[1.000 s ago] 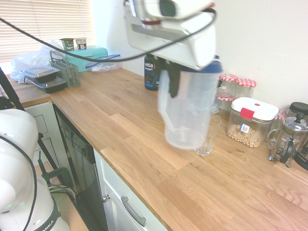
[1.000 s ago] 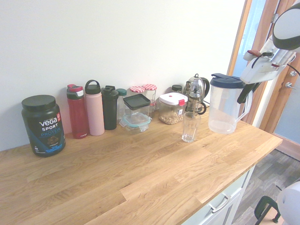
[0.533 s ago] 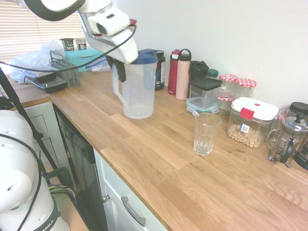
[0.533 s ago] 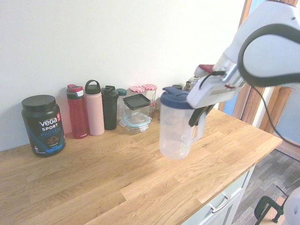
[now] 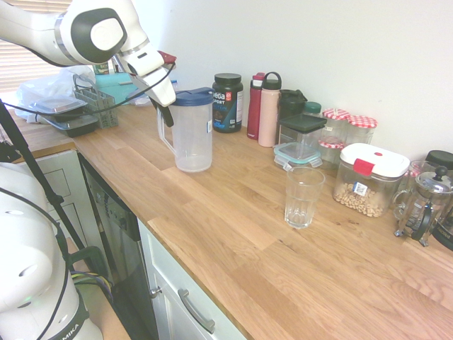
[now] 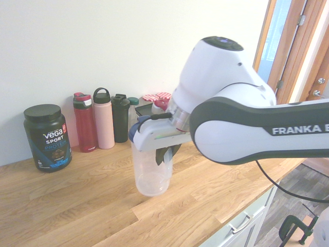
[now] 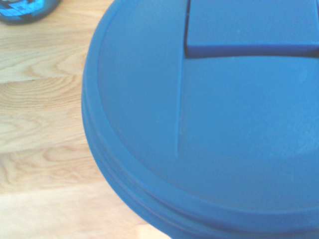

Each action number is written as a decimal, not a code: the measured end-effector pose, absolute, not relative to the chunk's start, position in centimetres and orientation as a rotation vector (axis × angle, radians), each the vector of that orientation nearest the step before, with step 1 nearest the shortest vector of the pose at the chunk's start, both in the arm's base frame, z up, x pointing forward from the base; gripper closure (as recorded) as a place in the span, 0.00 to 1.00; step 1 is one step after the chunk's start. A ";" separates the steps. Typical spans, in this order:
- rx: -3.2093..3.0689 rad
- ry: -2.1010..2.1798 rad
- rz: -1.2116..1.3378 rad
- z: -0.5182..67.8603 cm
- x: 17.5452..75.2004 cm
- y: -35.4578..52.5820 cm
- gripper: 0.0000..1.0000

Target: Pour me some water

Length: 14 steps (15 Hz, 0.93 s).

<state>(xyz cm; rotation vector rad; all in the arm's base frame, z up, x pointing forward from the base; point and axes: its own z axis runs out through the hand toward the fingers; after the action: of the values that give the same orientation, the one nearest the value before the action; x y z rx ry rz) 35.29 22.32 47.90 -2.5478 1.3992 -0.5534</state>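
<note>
A clear plastic pitcher (image 5: 192, 138) with a blue lid stands upright at the left of the wooden counter, its base at or just above the wood. My gripper (image 5: 165, 115) is shut on the pitcher's handle, on the side away from the glass. An empty drinking glass (image 5: 303, 196) stands well to the right of the pitcher. In the second exterior view the pitcher (image 6: 150, 175) hangs under my gripper (image 6: 163, 154), and the arm hides the glass. The blue lid (image 7: 209, 114) fills the wrist view. I cannot tell how much water the pitcher holds.
A black Vega tub (image 5: 227, 103), a red and a pink bottle (image 5: 263, 108) and storage containers (image 5: 369, 178) line the back wall. A French press (image 5: 423, 205) stands at the far right. A cutlery basket (image 5: 95, 106) and trays sit far left. The counter's front edge (image 5: 184, 255) runs close by.
The arm has carried the pitcher away from the glass, leftward along the counter in the first exterior view, and lowered it to the wood. The grip on the handle has stayed shut.
</note>
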 end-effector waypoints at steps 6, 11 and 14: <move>-2.503 1.446 -0.610 46.2 38.0 22.5 1.00; -2.513 1.425 -0.612 45.4 39.9 21.3 0.00; -2.518 1.388 -0.594 44.9 41.6 21.6 0.00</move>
<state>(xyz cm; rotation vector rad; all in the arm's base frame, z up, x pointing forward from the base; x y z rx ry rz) 41.58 21.64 44.89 -2.5184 1.3878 -0.5940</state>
